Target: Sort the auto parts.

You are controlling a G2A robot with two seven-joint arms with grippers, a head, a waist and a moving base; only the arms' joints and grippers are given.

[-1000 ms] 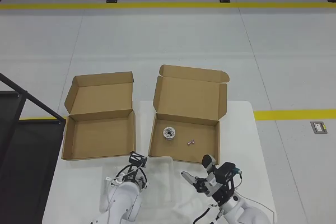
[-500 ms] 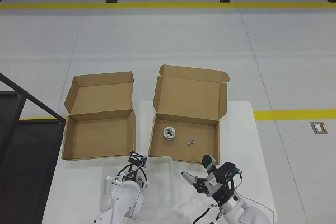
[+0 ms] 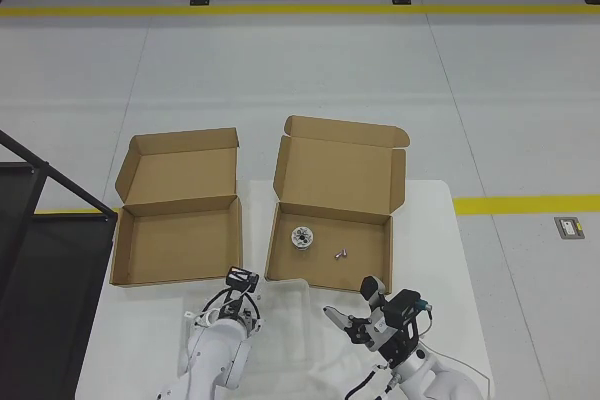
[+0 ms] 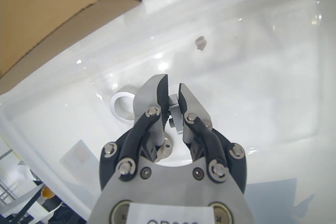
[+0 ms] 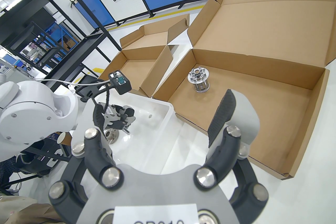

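My left gripper (image 4: 173, 92) hangs low over the white tray (image 4: 262, 93), shut on a small grey metal block with a pin (image 4: 175, 114). In the tray beside it lie a metal ring (image 4: 121, 107), a flanged part (image 4: 164, 148) and a small screw (image 4: 200, 42). The right wrist view shows the left gripper (image 5: 125, 121) over the tray (image 5: 168, 107). My right gripper (image 5: 161, 114) stands open near the table's front right, holding nothing. The right cardboard box (image 3: 380, 262) holds a cage-like cylindrical part (image 3: 302, 237) (image 5: 198, 80) and a small bolt (image 3: 340, 254).
The left cardboard box (image 3: 176, 245) stands open beside the right one, both with lids folded back. A black rack (image 3: 25, 260) stands left of the table. Bare white tabletop (image 3: 430, 270) lies right of the boxes.
The left arm's wrist has shifted slightly toward the boxes. The right arm has not moved.
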